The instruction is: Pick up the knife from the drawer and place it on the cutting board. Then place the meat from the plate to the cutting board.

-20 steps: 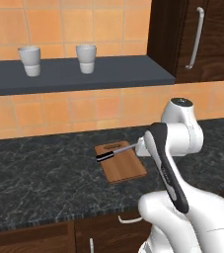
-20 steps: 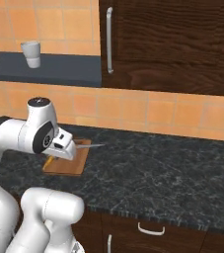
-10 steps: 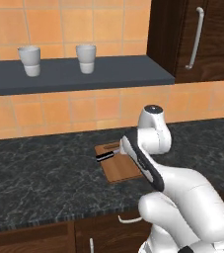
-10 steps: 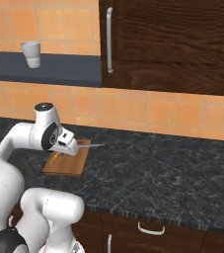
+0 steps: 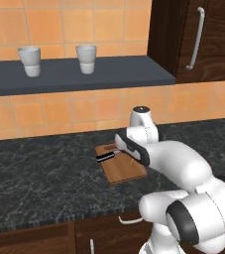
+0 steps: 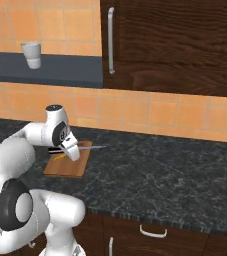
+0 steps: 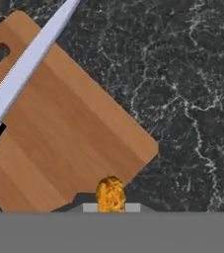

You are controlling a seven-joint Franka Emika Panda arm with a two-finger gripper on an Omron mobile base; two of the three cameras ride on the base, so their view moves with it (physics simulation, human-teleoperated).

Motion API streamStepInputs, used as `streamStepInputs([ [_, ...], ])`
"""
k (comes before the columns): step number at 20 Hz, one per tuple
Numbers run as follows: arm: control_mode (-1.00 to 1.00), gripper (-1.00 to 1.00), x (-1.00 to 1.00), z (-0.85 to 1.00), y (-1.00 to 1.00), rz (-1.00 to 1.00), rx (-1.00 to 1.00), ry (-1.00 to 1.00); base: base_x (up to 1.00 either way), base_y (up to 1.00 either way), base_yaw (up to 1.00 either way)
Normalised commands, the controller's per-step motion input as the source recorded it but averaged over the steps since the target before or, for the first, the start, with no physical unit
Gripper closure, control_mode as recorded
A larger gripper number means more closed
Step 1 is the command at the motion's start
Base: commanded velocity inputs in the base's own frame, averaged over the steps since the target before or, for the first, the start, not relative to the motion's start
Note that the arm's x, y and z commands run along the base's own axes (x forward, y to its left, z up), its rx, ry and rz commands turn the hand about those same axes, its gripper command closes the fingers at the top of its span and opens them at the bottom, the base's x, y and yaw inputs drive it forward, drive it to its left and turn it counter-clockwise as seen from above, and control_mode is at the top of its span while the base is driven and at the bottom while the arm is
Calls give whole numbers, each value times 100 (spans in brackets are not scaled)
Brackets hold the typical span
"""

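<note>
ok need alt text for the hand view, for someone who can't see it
A small orange-tan piece of meat sits between the shut pincer at the bottom edge, above the corner of a wooden cutting board. A knife lies diagonally across the board, its blade tip reaching over the dark marbled counter.

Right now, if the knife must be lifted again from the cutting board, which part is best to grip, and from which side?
Grip the black handle of the knife, probably coming straight down from above with the jaws across it. The knife lies flat on the cutting board, and its slim blade juts past the board's edge, too thin to pinch well.
</note>
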Motion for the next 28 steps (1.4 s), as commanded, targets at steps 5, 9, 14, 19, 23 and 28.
streamStepInputs([
  [5,-100,100,44,-43,34,-37,7,3,0,0,0],
  [9,-100,100,49,-33,18,-25,1,0,0,0,0],
  [14,-100,100,30,-47,0,-7,0,3,0,0,0],
  [19,-100,-100,20,-25,0,0,0,0,0,0,0],
  [23,-100,-100,5,0,0,0,0,0,0,0,0],
  [28,-100,-100,0,4,0,0,0,1,0,0,0],
])
